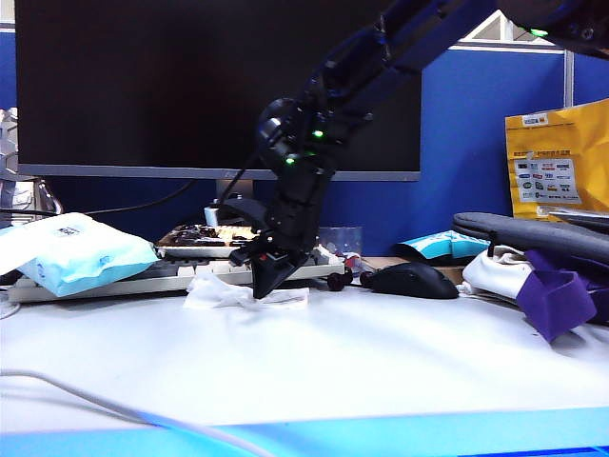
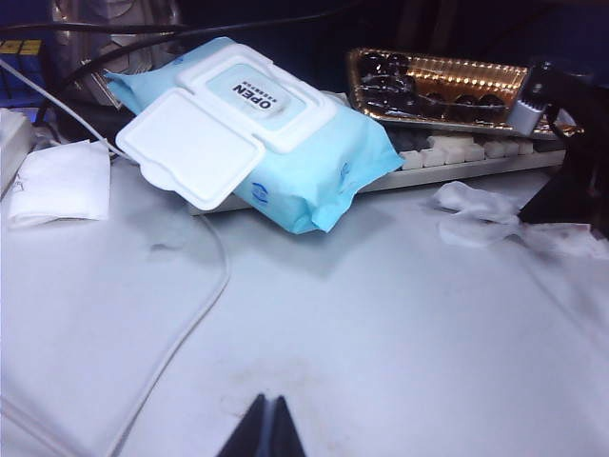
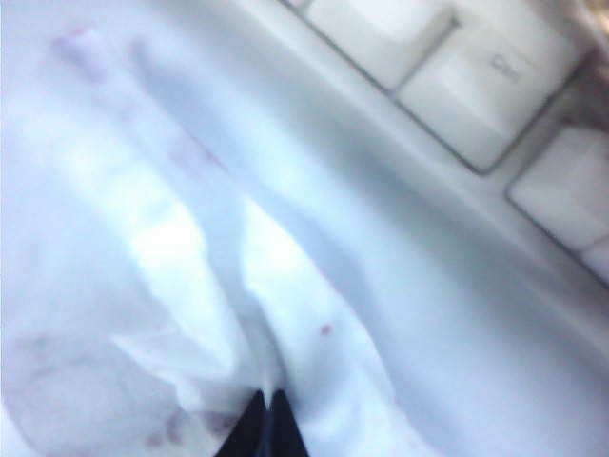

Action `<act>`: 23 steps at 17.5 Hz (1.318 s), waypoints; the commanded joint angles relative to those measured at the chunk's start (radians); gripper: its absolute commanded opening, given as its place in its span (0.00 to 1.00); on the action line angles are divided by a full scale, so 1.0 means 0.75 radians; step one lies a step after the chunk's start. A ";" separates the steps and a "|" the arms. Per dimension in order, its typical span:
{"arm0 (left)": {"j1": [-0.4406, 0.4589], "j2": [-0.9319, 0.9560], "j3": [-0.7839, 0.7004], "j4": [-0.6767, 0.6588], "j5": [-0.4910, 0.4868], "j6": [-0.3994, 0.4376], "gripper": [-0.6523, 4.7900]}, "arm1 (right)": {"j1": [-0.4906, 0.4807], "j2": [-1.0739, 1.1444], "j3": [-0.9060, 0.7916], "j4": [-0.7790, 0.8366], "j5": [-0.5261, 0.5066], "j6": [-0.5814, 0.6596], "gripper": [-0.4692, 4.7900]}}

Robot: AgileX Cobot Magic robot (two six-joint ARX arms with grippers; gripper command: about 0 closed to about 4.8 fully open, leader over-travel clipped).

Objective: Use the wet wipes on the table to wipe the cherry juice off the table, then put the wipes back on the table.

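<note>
The right tool (image 1: 269, 283), clenched on the wet wipes (image 1: 244, 296), presses them on the table (image 1: 381, 352) just before the keyboard (image 1: 181, 276), so wiping seems underway and release remains, while the left tool (image 2: 267, 428) hangs clenched, empty.

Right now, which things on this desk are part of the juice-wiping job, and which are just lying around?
Part of the job:
- wet wipe, pinched in the shut right gripper
- table
- left gripper, shut, hovering over bare table

Just lying about:
- blue wipes packet
- keyboard
- mouse
- cherry tray
- monitor
</note>
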 commanded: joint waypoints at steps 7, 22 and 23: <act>0.001 -0.001 -0.001 -0.012 0.005 0.001 0.11 | -0.071 0.035 -0.013 -0.133 -0.005 -0.006 0.09; 0.001 -0.001 -0.001 -0.012 0.005 0.001 0.11 | -0.098 0.030 -0.014 -0.460 -0.213 0.301 0.09; 0.001 -0.001 -0.001 -0.012 0.005 0.001 0.11 | -0.076 0.029 -0.014 -0.491 -0.362 0.298 0.09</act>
